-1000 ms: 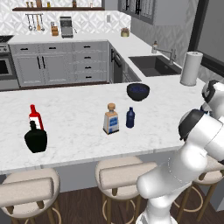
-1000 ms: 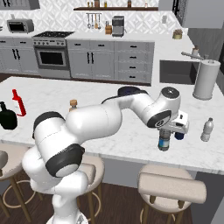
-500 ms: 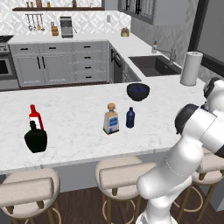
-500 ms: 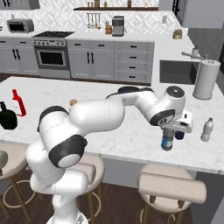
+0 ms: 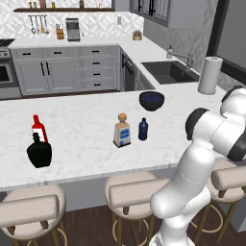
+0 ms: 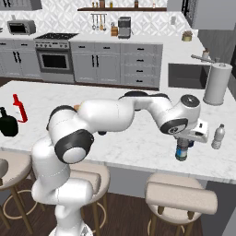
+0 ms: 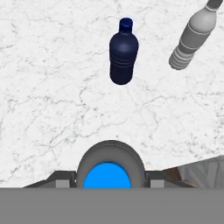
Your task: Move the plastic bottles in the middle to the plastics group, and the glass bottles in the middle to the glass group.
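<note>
My gripper (image 6: 183, 144) is shut on the clear greyish plastic bottle (image 6: 181, 152) with a blue label band, at the counter's right end near the front edge. From above, its blue cap (image 7: 107, 176) sits between my fingers (image 7: 62, 179). Ahead of it stands the plastics group: a dark-blue bottle (image 7: 123, 54) and a pale grey bottle (image 7: 193, 37), also (image 6: 218, 137). In the counter's middle stand the cork-stoppered glass bottle (image 5: 122, 132) and a small dark blue plastic bottle (image 5: 142, 129). The glass group, a red bottle (image 5: 37, 126) and a squat black bottle (image 5: 39, 153), is at the left end.
A dark blue bowl (image 5: 152, 100) sits behind the middle bottles. A paper towel roll (image 6: 217, 84) stands at the back right beside the sink (image 5: 169, 72). Stools (image 6: 180, 197) line the counter's front edge. Bare marble lies between the held bottle and the plastics group.
My gripper has carried the blue-banded bottle to the right along the counter's front and slightly lower, closer to the pale grey bottle. The other bottles have not moved.
</note>
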Tool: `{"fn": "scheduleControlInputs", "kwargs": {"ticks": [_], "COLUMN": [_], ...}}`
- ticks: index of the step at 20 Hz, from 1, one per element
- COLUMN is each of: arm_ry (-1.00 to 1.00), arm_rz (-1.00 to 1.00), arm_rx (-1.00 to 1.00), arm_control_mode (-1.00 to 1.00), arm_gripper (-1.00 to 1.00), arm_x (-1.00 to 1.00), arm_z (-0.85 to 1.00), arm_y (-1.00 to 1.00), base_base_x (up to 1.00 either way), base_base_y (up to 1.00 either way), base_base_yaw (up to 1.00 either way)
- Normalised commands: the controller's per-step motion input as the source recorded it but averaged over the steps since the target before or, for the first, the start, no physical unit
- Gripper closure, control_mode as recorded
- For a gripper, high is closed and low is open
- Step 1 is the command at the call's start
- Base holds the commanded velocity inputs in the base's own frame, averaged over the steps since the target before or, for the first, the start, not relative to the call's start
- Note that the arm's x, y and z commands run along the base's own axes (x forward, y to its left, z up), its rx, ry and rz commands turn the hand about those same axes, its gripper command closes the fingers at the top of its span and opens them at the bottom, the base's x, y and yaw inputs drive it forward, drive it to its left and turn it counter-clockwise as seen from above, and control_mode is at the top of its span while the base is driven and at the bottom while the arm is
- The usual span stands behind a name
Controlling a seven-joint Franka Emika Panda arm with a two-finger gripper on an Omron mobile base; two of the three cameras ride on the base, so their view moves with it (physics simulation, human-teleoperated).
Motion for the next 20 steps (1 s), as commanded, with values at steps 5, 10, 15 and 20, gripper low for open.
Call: {"fn": "scheduleControlInputs", "kwargs": {"ticks": [5,10,15,20], "arm_ry": [0.00,-0.03,-0.01,0.00], "arm_rz": [0.00,0.02,0.03,0.00], "arm_rx": [0.00,0.00,0.00,0.00], "arm_control_mode": [-1.00,-1.00,-1.00,-1.00], "arm_gripper": [1.00,1.00,1.00,1.00], "arm_x": [0.01,0.24,0.28,0.01], "arm_z": [-0.08,0.00,0.00,-0.04], "arm_y": [-0.08,-0.04,0.00,0.00], "base_base_x": [0.00,0.00,0.00,0.00], "base_base_y": [0.00,0.00,0.00,0.00], "base_base_yaw": [0.00,0.00,0.00,0.00]}}
